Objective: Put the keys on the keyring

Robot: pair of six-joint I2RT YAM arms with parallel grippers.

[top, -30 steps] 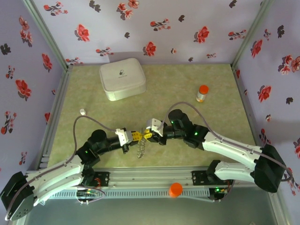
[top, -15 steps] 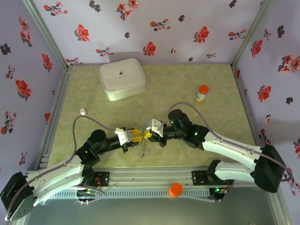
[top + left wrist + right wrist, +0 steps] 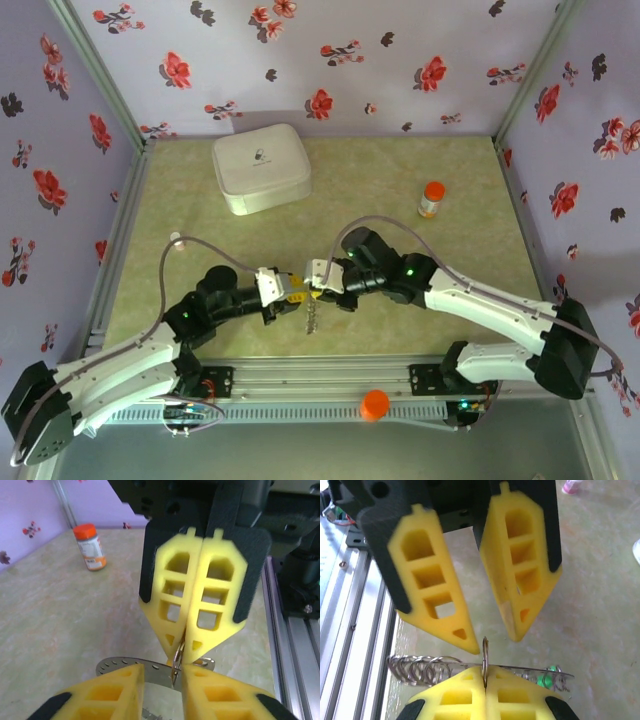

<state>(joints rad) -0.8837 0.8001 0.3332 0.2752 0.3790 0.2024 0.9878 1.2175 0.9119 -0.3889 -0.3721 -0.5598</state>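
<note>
The keyring [image 3: 312, 318] is a flat grey ring with holes along its rim [image 3: 125, 667], hanging between the two grippers well above the table near the front edge. My right gripper [image 3: 485, 672] is shut on a small wire ring [image 3: 484, 652] that hangs on the keyring. The keyring appears edge-on [image 3: 525, 669] there, with several wire loops [image 3: 420, 670] at one end and a key with a green head [image 3: 547, 677] at the other. My left gripper [image 3: 162, 672] faces it tip to tip and stands open, one finger [image 3: 220, 692] touching the wire ring. From above, the left gripper [image 3: 293, 290] and right gripper [image 3: 318, 287] almost meet.
A white rounded box [image 3: 261, 168] sits at the back left. An orange-capped bottle [image 3: 431, 199] stands at the back right. A small white object [image 3: 177, 238] lies at the left. The aluminium rail [image 3: 320, 375] runs along the front, close under the grippers.
Both wrists have shifted a little and the right arm's elbow has swung left. The hanging keyring has moved slightly to the right with them.
</note>
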